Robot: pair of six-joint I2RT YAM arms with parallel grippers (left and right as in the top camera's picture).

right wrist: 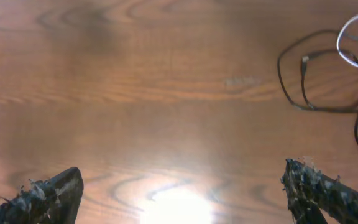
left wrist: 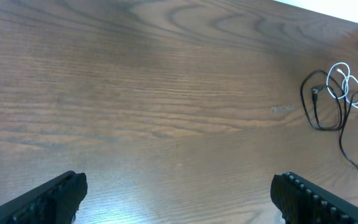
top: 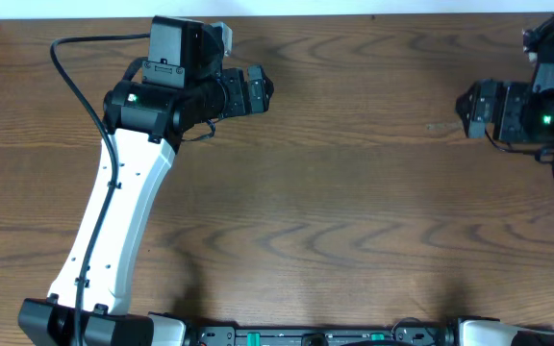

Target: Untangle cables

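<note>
So, overhead first: where's everything?
> Left gripper (top: 262,91) is over the worktop just left of the middle, right gripper (top: 465,108) far right. Can't tell the jaw gaps or see the cables fully from up there.

Left wrist?
> Jaws spread wide, holding nothing. Black cable (left wrist: 303,102) and white cable (left wrist: 330,84) lie looped together at the upper right.

Right wrist?
> Same deal: wide, empty, tangle up at the right edge.

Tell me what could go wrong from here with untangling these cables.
The black cable and white cable cross in small loops, so a grab at the crossing may take both and tighten the tangle. They also run off the edge of both wrist views, so a pull might snag on something unseen.
</note>
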